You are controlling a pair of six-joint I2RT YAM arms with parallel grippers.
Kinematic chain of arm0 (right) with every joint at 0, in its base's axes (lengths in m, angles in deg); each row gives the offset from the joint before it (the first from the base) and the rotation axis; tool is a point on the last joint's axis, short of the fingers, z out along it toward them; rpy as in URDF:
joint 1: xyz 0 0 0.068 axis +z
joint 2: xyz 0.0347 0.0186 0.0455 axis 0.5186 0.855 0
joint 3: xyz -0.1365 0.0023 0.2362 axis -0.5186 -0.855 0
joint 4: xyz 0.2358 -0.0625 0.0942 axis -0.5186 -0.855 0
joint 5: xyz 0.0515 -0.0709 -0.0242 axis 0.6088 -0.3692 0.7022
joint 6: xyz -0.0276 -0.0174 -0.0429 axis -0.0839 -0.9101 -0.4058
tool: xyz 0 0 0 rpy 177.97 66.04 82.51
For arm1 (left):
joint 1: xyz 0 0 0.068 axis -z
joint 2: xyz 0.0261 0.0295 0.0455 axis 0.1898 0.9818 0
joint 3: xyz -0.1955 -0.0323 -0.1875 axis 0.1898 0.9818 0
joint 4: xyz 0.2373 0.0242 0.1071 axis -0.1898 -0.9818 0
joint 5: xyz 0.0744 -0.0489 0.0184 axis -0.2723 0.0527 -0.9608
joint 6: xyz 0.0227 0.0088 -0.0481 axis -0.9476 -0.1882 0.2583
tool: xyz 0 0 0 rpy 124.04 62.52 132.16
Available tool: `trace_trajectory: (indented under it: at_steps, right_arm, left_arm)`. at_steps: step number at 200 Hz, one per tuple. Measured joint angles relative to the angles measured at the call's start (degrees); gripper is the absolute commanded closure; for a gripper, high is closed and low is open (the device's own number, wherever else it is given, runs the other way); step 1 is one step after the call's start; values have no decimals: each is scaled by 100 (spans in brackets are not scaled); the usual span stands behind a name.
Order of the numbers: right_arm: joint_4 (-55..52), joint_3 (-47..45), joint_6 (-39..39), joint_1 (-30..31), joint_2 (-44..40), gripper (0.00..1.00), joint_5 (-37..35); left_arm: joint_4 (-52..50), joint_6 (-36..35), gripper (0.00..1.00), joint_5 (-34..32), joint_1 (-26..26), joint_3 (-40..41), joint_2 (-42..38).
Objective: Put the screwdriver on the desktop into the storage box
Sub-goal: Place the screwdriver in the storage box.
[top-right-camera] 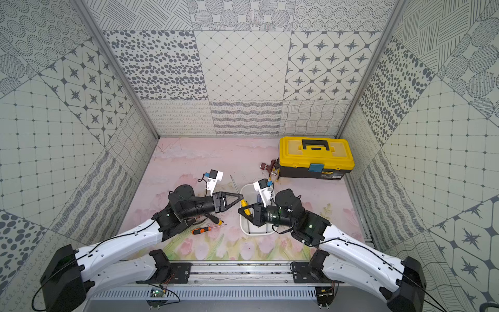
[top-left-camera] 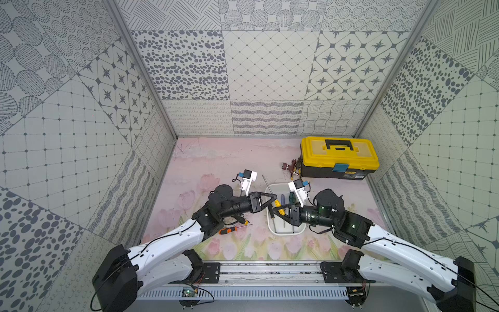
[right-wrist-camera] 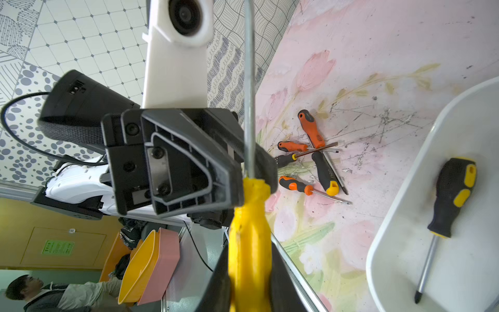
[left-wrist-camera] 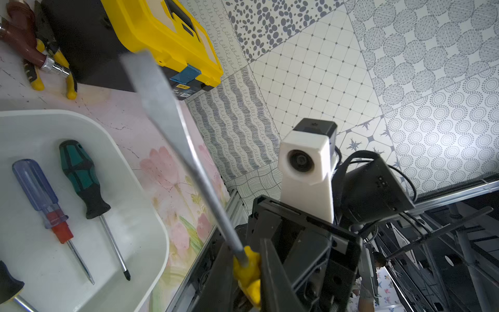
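Counter: your pale pink tulip-print counter [top-left-camera: 216, 162] carries everything, and it is scratched with dark marks.
Toolbox: the black toolbox with the yellow lid [top-left-camera: 339, 156] sits shut in the far right corner of the counter.
Box: your white box [top-left-camera: 286, 232] stands right of the middle, nearer the near edge than the far one. Its long sides run from the near edge toward the far edge.
Left gripper: your left gripper [top-left-camera: 275, 198] reaches in over the left rim of the box. It is closed on the yellow screwdriver where the metal shaft meets the handle.
Right gripper: your right gripper [top-left-camera: 276, 209] comes in from the opposite side, over the box. In the right wrist view its fingers press both sides of the yellow handle, so it grips the same tool lower down.
Yellow screwdriver: you have the yellow screwdriver [right-wrist-camera: 249, 237] off the counter, held between both grippers above the left rim of the box. In both top views its shaft points away toward the far left.
Inside the box: three screwdrivers lie flat on the floor of the box. They are a clear blue-handled one [left-wrist-camera: 35, 186], a green-and-black one [left-wrist-camera: 81, 175] just beside it, and a black-and-yellow one [right-wrist-camera: 453, 194].
Loose screwdrivers: a crossed heap of orange and black-handled screwdrivers [right-wrist-camera: 324, 173] lies on the counter left of the box, partly under your left arm.
Pliers: yellow-handled pliers [left-wrist-camera: 70, 86] lie against the left end of the toolbox, with a brown-handled tool [left-wrist-camera: 21, 37] touching them.
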Motion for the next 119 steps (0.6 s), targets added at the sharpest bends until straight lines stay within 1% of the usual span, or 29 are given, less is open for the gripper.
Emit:
trace_trajectory:
  at_steps: [3, 7, 19, 27, 32, 41, 55, 71, 100, 119]
  right_arm:
    - [-11, 2, -9, 4, -4, 100, 0]
    - [-26, 7, -35, 9, -4, 100, -9]
    - [-103, 33, -94, 42, -7, 100, -83]
    - [-184, 59, -140, 76, -4, 100, -190]
    - [-269, 87, -162, 101, -2, 100, -273]
    - [-455, 136, -238, 164, 13, 100, -490]
    - [-787, 249, -352, 310, 79, 100, -894]
    - [-1134, 411, -487, 538, 177, 100, -1412]
    - [-1491, 595, -693, 914, 358, 100, -2122]
    - [-1646, 649, -769, 1086, 483, 100, -2503]
  left_arm:
    - [-24, -20, 99, -11, 7, -7, -7]
    - [-63, -52, 94, -24, 20, -20, -15]
    - [-197, -151, 61, -61, 46, -66, -31]
    - [-264, -175, 45, -83, 66, -98, -33]
    - [-284, -186, 38, -74, 79, -118, -35]
    - [-317, -225, 31, -68, 109, -155, -39]
    - [-352, -262, 25, -72, 149, -186, -31]
    - [-380, -269, 24, -83, 175, -201, 26]
    - [-459, -264, 29, -122, 243, -273, 262]
    - [-590, -278, 35, -186, 304, -393, 444]
